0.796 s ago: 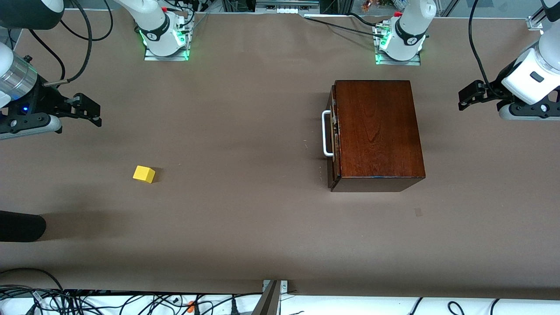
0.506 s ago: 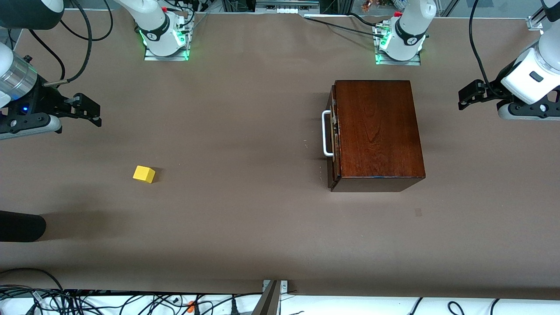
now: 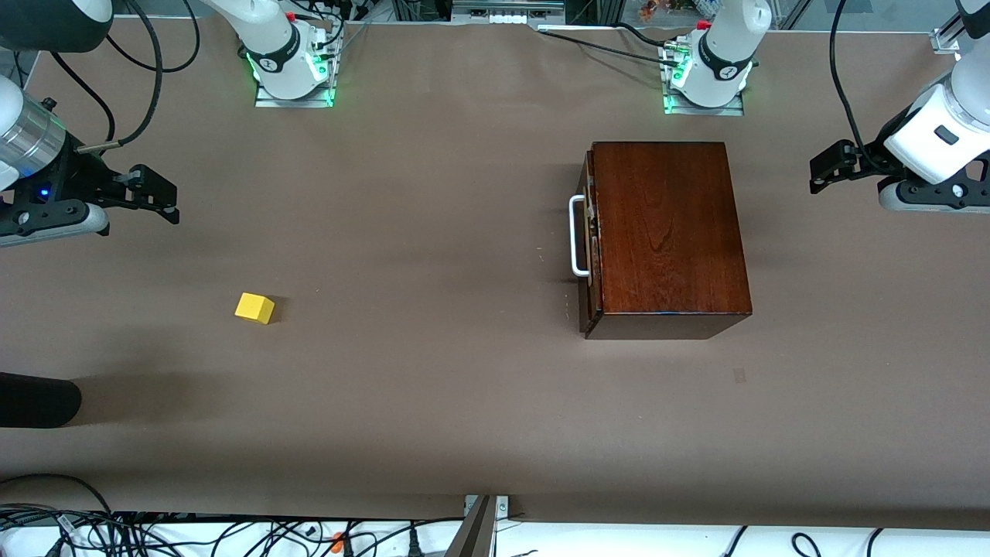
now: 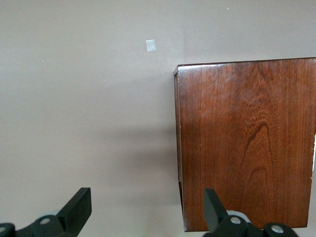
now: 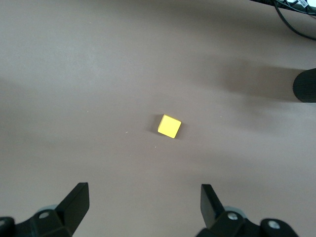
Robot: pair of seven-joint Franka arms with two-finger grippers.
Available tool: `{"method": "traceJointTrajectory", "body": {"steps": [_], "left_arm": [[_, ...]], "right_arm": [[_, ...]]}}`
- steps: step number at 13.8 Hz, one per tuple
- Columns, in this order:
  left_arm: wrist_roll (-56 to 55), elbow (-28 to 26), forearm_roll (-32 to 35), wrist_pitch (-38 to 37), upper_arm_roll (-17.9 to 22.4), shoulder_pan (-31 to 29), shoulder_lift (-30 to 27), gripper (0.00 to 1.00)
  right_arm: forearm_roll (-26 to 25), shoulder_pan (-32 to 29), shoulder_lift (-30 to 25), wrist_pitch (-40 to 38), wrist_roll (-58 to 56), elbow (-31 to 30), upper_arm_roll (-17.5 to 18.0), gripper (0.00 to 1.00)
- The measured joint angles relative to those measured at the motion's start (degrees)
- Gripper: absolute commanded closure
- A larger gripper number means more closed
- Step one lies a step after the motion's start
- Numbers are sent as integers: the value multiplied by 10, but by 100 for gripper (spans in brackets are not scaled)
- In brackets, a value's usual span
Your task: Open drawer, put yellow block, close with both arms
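Drawer (image 3: 589,241) fully shut in the glossy mahogany box (image 3: 665,232); its dark front faces the right arm's end of the table, white loop handle (image 3: 576,236) standing off it. Box sits on the brown table cover (image 3: 433,387), toward the left arm's end, in line with the left arm's base (image 3: 708,77).

Yellow block (image 3: 254,307) rests alone on the cover, well apart from the box, toward the right arm's end and nearer the front camera than the handle. Nothing touches it. The right wrist view shows it square-on with one corner turned toward the gripper (image 5: 169,126).

Right gripper (image 3: 158,201) hangs in the air over bare cover at the right arm's end, fingers spread wide, nothing between them; the block lies ahead of the gap in its wrist view.

Left gripper (image 3: 831,166) hangs over bare cover at the left arm's end, beside the box's back end, fingers likewise spread and empty. Its wrist view shows the box top (image 4: 247,143) and a small pale square mark (image 4: 151,45) on the cover.

Dark rounded object (image 3: 39,399) at the table's edge, right arm's end; identity unclear.
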State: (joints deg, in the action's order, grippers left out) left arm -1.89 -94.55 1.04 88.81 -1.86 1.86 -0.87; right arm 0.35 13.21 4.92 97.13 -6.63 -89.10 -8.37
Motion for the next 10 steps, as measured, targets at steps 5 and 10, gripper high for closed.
{"method": "traceJointTrajectory", "body": {"steps": [5, 10], "left_arm": [[0, 0, 0, -3, -1, 0, 0, 0], [-1, 0, 0, -19, -24, 5, 1, 0]], "right_arm": [[0, 0, 0, 0, 0, 0, -1, 0], [-1, 0, 0, 0, 16, 0, -1, 0]]}}
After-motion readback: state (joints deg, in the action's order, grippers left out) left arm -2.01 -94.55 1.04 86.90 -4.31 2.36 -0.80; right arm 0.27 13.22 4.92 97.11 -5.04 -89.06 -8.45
